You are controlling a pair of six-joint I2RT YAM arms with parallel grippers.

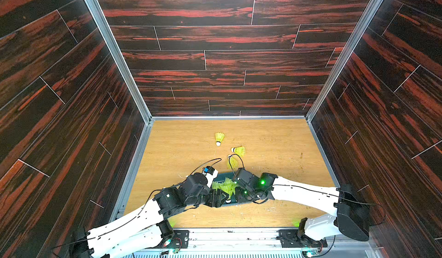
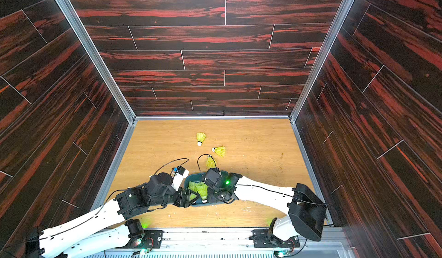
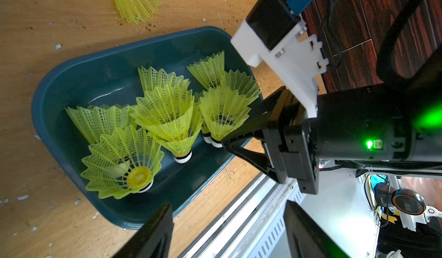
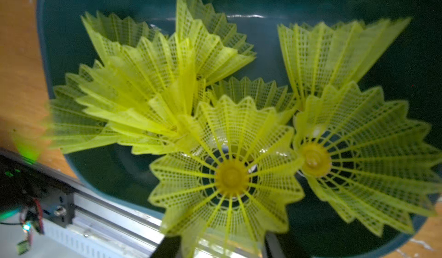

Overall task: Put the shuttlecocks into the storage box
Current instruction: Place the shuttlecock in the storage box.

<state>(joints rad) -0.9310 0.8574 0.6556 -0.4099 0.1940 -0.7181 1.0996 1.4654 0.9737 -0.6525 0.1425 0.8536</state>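
Note:
The teal storage box [image 3: 45, 96] sits near the table's front edge, between my two arms in both top views [image 2: 190, 178]. Several yellow-green shuttlecocks [image 3: 167, 110] lie or stand in it. My right gripper [image 4: 222, 247] hangs over the box, open, with the skirt edge of one upright shuttlecock [image 4: 229, 173] between its fingers. My left gripper [image 3: 229, 235] is open and empty beside the box's near rim. Three more shuttlecocks lie on the table beyond the box: one [image 1: 219, 138] farthest, one [image 1: 239, 151] to its right, one [image 1: 232, 162] just behind the box.
An aluminium rail [image 1: 239, 235] runs along the front edge, close to the box. Dark wood-patterned walls [image 1: 71, 125] enclose the table on three sides. Wrist cables [image 1: 235, 159] loop above the nearest loose shuttlecock. Small crumbs dot the wooden tabletop [image 1: 275, 144].

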